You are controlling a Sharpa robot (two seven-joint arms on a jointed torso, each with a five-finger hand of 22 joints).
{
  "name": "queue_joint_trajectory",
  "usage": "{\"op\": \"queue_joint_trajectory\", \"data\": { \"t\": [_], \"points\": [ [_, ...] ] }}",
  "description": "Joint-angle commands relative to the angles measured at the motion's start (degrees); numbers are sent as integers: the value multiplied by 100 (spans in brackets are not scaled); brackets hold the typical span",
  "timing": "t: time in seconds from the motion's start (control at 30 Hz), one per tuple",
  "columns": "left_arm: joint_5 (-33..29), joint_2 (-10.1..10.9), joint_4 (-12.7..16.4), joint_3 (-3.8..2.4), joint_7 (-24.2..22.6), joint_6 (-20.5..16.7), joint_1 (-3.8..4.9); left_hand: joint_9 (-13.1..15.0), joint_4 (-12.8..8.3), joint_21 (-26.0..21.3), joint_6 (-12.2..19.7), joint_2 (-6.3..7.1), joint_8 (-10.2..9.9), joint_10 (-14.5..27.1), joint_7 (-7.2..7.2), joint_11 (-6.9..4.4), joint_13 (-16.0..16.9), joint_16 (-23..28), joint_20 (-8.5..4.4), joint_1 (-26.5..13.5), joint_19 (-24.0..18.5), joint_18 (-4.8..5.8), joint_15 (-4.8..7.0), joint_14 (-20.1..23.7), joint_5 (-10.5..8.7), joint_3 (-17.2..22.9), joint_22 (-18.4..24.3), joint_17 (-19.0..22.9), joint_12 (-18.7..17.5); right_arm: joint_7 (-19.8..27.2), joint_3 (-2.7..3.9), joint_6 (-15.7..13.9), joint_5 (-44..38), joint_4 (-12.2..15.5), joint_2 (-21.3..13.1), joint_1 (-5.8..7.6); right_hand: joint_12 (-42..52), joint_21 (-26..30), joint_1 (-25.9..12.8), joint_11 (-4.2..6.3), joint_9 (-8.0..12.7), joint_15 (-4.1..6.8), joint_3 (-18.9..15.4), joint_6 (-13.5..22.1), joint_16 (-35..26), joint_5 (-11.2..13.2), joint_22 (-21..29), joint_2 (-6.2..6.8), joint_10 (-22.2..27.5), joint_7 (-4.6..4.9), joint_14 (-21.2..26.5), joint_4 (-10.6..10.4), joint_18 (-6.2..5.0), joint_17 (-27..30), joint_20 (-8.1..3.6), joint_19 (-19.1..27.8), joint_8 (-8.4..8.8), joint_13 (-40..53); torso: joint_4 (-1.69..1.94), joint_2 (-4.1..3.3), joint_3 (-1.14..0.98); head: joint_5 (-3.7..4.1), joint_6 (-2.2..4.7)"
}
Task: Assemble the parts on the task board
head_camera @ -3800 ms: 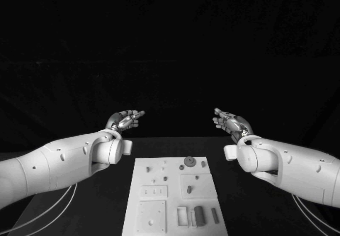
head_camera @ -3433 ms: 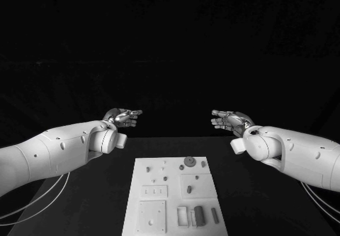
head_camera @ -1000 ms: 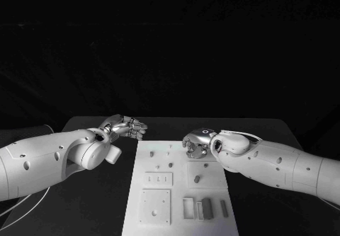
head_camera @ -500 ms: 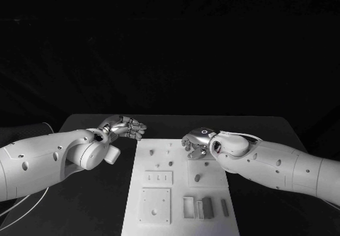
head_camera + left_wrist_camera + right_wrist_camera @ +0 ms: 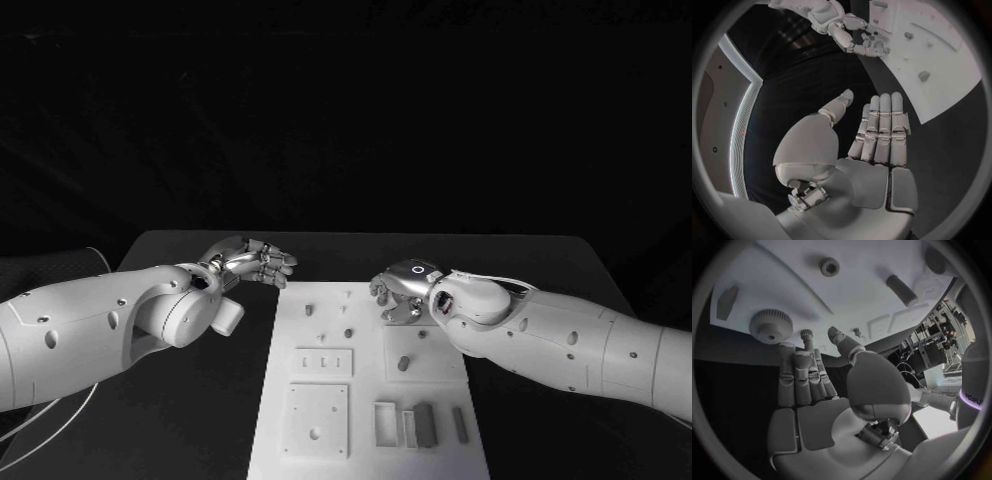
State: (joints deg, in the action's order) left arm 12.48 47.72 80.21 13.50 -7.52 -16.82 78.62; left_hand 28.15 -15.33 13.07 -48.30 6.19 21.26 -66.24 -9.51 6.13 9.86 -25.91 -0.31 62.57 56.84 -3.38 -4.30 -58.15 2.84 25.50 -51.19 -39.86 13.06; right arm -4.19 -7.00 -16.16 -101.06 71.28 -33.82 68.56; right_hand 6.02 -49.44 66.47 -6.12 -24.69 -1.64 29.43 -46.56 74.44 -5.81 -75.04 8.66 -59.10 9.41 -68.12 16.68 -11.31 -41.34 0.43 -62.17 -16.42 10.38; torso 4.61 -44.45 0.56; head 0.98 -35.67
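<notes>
Ahead of you the black table (image 5: 173, 250) runs from about 9 o'clock to 3 o'clock, its far edge straight and its corners angled in. Beyond it, toward 12 o'clock, hangs a dark, faintly creased backdrop (image 5: 346, 120) that takes up the upper half. At 8 o'clock pale cables (image 5: 58, 425) loop down past the table's near-left side.
</notes>
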Motion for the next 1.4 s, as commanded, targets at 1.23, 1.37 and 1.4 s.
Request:
{"op": "queue_joint_trajectory", "data": {
  "t": [1.23,1.37,1.4],
  "points": [
    [-20,-36,-137,-4,45,106,35,-12,44,-43,-44,-2,-33,-30,-12,3,23,54,-55,-66,-5,-79,-3,-26,0,19,-12,-41,-55,-224,44,-53,-182,-249,138,-11,-57,45,-24,-228,28,-37,30,-173,85,-18,-39,76,111,-91,116,-24,-369,164,23,13,-79,-77,9,-100,-8,28,70],
    [-20,-40,-141,-5,54,116,35,-12,46,-45,-44,-2,-35,-30,-13,4,25,57,-56,-69,-5,-76,-3,-26,0,20,-13,-45,-58,-196,42,44,-182,-354,207,-12,-77,51,-38,-233,17,-42,40,-260,116,-17,-50,42,128,-77,168,-21,-369,177,39,40,-122,-91,14,-109,-8,28,63],
    [-20,-35,-137,-6,57,115,36,-12,46,-45,-44,-1,-35,-30,-13,4,26,57,-57,-69,-5,-75,-4,-26,0,20,-13,-46,-59,-198,42,69,-183,-355,206,-12,-66,48,-34,-228,14,-38,43,-282,127,-16,-54,26,105,-73,176,-17,-369,180,40,43,-132,-86,16,-111,-7,27,58]
  ]
}}
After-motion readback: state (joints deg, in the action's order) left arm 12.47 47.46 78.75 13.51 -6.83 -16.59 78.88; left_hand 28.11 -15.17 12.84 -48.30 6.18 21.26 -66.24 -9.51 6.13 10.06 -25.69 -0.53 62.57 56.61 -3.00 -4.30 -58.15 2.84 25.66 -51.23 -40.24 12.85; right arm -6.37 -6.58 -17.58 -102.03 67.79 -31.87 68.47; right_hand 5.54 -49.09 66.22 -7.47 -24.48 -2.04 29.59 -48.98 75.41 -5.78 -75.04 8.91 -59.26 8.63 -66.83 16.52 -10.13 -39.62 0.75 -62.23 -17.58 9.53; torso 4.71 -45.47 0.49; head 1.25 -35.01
